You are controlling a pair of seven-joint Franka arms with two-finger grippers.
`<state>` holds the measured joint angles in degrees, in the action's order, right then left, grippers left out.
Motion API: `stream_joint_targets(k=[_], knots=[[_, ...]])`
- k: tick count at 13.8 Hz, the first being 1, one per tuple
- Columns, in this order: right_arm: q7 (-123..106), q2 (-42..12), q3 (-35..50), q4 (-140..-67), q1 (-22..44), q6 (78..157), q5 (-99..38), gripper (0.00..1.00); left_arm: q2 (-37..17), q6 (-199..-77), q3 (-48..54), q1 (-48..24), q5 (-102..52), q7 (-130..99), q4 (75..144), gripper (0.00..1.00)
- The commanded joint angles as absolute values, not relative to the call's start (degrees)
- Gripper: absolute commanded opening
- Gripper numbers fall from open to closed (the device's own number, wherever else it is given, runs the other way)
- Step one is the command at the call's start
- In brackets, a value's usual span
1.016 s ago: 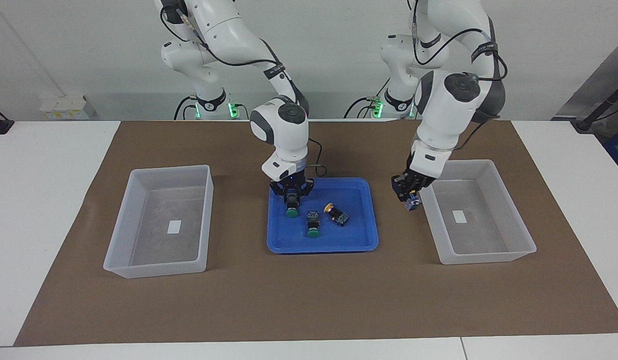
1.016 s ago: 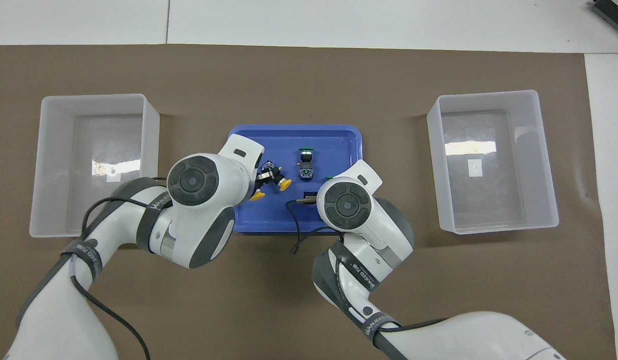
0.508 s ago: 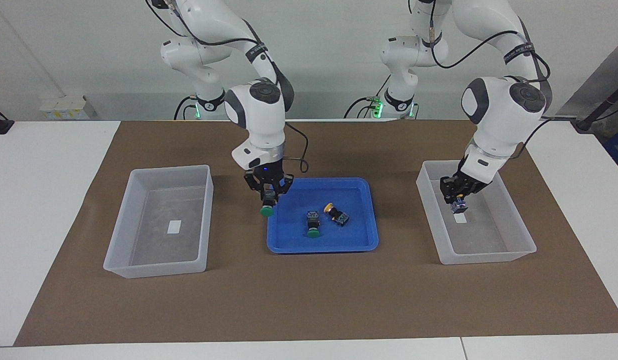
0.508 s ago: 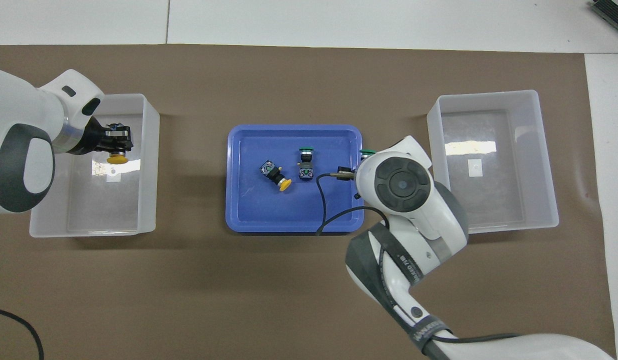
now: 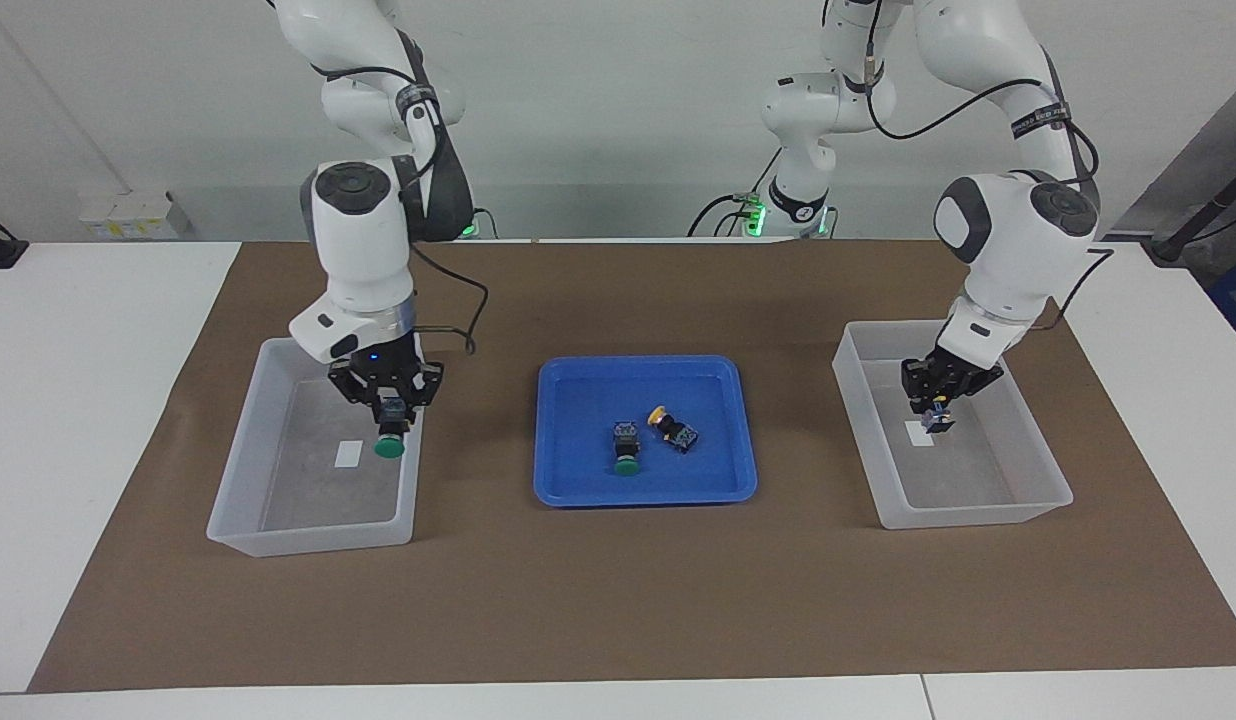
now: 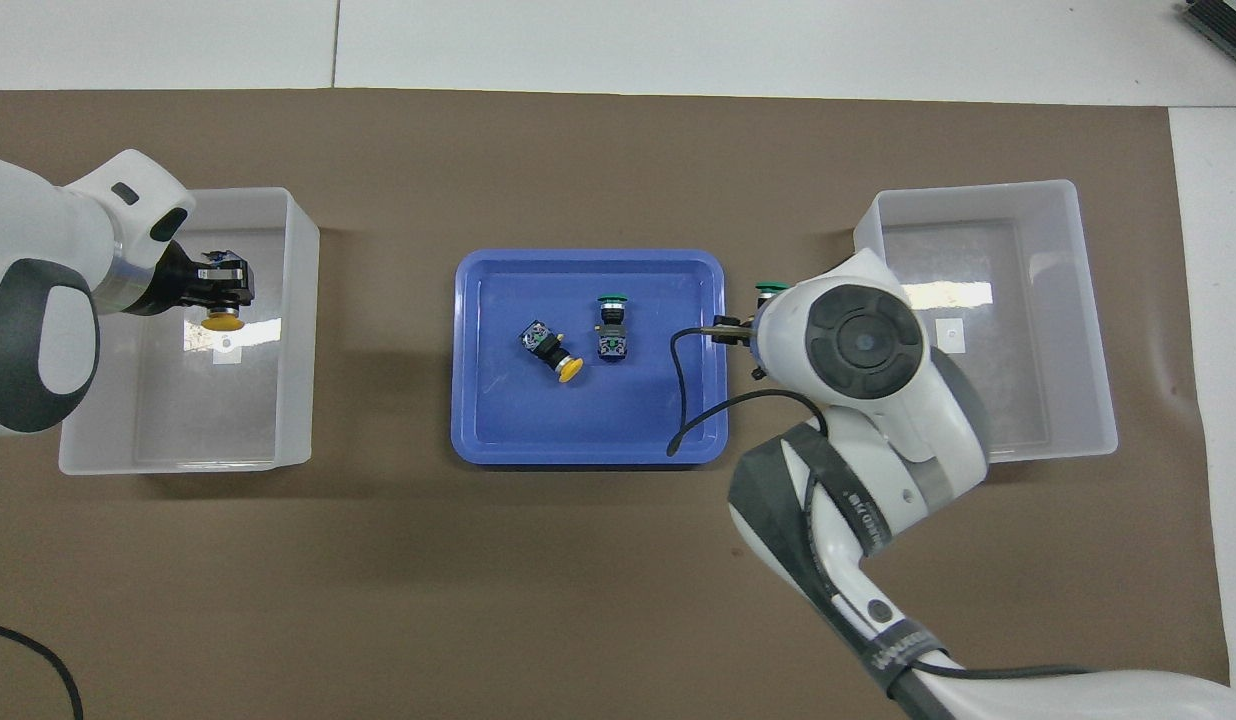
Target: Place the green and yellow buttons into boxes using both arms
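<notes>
My right gripper [image 5: 387, 408] is shut on a green button [image 5: 388, 443], cap sideways, held over the tray-side wall of the box [image 5: 240, 440] at the right arm's end. In the overhead view only the button's green cap [image 6: 772, 289] shows beside my right arm. My left gripper [image 5: 936, 408] is shut on a yellow button [image 5: 939, 422] well above the floor of the other box [image 5: 978, 515], over its white label. It shows in the overhead view too [image 6: 223, 290], with the yellow cap [image 6: 222, 321]. One green button [image 5: 626, 450] and one yellow button [image 5: 671, 427] lie in the blue tray [image 5: 643, 495].
The blue tray [image 6: 588, 455] sits mid-table between the two boxes [image 6: 178, 455] [image 6: 1098, 300] on a brown mat. Both boxes hold only their labels. My right arm's black cable hangs over the tray's edge in the overhead view.
My right gripper lifted a green button out of the tray and carried it over to the box at the right arm's end. My left gripper sank slightly in its box with the yellow button.
</notes>
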<state>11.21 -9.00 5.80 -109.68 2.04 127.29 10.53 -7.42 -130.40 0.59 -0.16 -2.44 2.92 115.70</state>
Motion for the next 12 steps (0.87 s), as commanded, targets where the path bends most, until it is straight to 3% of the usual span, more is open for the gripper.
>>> stream_joint_targets(k=[1,6,7,12], knots=[[0.74,-10.80,6.50,-109.60,-2.62,130.41,4.76,0.00,-7.99,-135.95,0.88,0.26,-3.25,4.74,119.62,0.00],[-4.48,-15.37,6.42,-109.60,-5.80,139.55,4.66,0.00,-9.05,-137.90,0.88,0.26,-3.25,6.15,120.59,0.00],[-4.57,-16.51,6.42,-109.69,-7.02,141.05,4.66,0.00,-9.05,-137.73,0.88,0.26,-3.25,6.15,120.50,0.04],[-3.96,-21.78,6.42,-109.78,-8.00,144.49,4.57,0.00,-9.05,-137.46,0.88,0.18,-3.25,6.06,120.41,0.45]])
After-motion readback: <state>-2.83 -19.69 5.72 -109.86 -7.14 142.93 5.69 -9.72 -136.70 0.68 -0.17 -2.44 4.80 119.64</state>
